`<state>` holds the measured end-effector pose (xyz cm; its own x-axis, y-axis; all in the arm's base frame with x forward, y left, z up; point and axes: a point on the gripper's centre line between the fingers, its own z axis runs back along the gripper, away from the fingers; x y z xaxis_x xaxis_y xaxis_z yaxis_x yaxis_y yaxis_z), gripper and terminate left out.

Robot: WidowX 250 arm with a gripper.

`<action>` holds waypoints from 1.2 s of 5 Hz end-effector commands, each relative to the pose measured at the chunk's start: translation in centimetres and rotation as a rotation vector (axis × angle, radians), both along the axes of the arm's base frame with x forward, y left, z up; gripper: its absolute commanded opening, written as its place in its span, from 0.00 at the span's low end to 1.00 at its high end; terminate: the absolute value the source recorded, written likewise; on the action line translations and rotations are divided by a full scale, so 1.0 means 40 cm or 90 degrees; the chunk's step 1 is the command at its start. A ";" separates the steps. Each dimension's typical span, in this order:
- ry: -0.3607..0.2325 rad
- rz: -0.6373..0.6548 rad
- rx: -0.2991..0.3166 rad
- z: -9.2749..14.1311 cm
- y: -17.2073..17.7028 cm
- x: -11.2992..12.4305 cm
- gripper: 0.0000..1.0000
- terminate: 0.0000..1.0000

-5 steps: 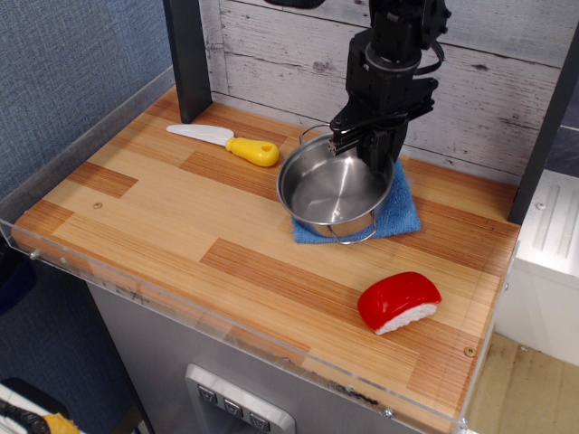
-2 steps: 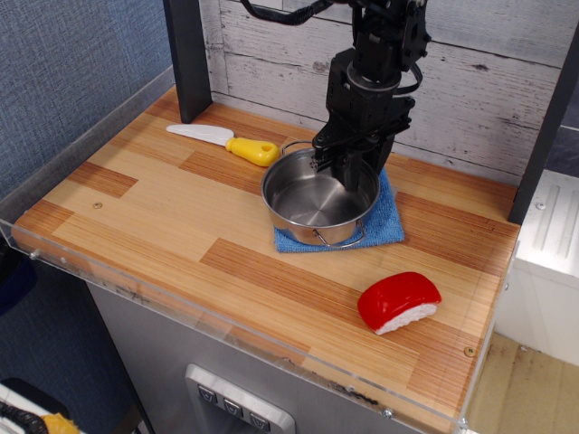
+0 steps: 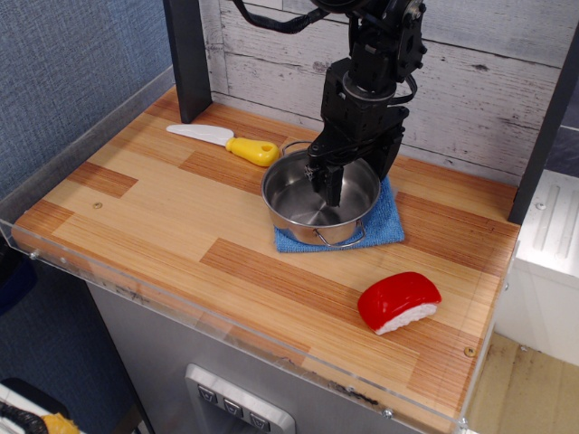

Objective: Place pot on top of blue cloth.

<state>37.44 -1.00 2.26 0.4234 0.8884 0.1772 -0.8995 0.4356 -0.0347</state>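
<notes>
The shiny steel pot (image 3: 306, 204) stands upright on the blue cloth (image 3: 384, 225) at the back middle of the wooden table. The cloth shows only at the pot's right and front sides. One wire loop handle (image 3: 340, 240) points to the front; the other shows at the back left. My black gripper (image 3: 355, 172) hangs over the pot's far rim with its fingers spread. One finger (image 3: 329, 185) reaches down inside the pot and the other stands outside the rim on the right. It holds nothing that I can see.
A toy knife (image 3: 237, 145) with a yellow handle and white blade lies at the back left of the pot. A red and white sushi toy (image 3: 398, 301) lies at the front right. A dark post (image 3: 187, 54) stands at the back left. A clear lip runs along the table's front edge.
The pot, tilted and held a second ago, moved left with the cloth and now rests level on it. The gripper's fingers have spread apart off the rim.
</notes>
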 end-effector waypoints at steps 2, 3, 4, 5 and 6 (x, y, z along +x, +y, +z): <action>-0.067 0.001 -0.015 0.116 0.013 -0.004 1.00 0.00; -0.081 0.016 -0.055 0.185 0.019 -0.010 1.00 0.00; -0.111 0.030 -0.075 0.261 0.034 -0.029 1.00 0.00; -0.143 0.061 -0.076 0.311 0.049 -0.060 1.00 0.00; -0.143 0.061 -0.076 0.311 0.049 -0.060 1.00 0.00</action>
